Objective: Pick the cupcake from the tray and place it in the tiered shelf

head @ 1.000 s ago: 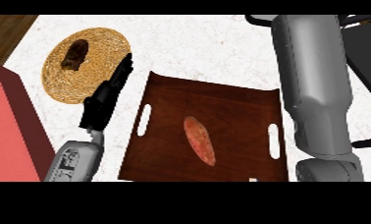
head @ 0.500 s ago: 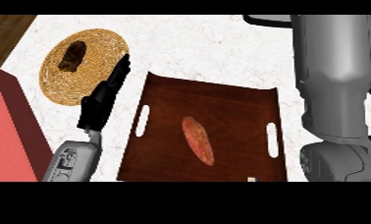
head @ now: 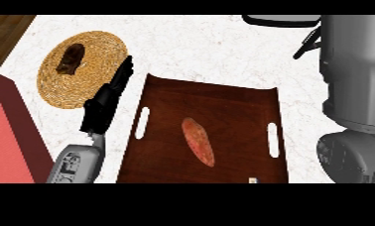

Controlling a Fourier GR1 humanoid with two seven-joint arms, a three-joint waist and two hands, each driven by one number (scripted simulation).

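A small dark brown cupcake-like item (head: 72,59) lies on a round woven mat (head: 88,93) at the upper left, not on the tray. The dark wooden tray (head: 234,111) holds a reddish oblong food piece (head: 198,141) and a small whitish item at its near edge. My left hand (head: 106,102) is open, its straight fingers lying along the gap between the mat and the tray's left edge and holding nothing. My right forearm (head: 350,71) fills the right edge and runs out of the top of the picture, so its hand is out of sight. A grey rim (head: 282,20) with thin black struts (head: 307,46), perhaps the shelf, shows at the top right.
The counter top (head: 205,46) is white marble. A red-brown block (head: 18,141) stands at the left edge. A strip of wooden floor (head: 11,27) shows at the upper left corner.
My right forearm has shifted to the right and takes up less of the picture. The left hand, the tray and the mat have barely moved.
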